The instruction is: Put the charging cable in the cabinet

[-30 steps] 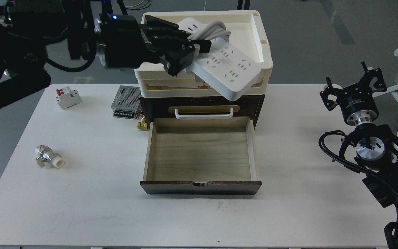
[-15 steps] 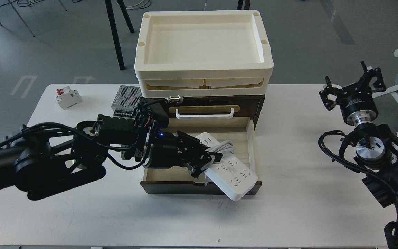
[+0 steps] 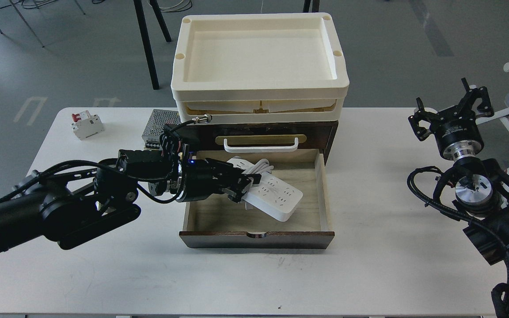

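The charging cable (image 3: 273, 198), a flat white power strip with its cord looped round the middle, is held slanted above the open pale wood drawer (image 3: 320, 194) of the dark brown cabinet (image 3: 329, 132). My left gripper (image 3: 242, 186) reaches in from the left over the drawer and is shut on the strip near its middle. My right gripper (image 3: 453, 109) is at the far right, raised beside the table, open and empty.
A cream plastic tray (image 3: 259, 88) is stacked on the cabinet. A perforated metal power supply box (image 3: 156, 128) stands left of the cabinet, a small white circuit breaker (image 3: 86, 125) at the back left. A white table (image 3: 369, 265) bears everything.
My left gripper came down from above the tray with the strip, then pulled it back from over the drawer's front edge so that it is now held over the drawer. The right arm has not moved.
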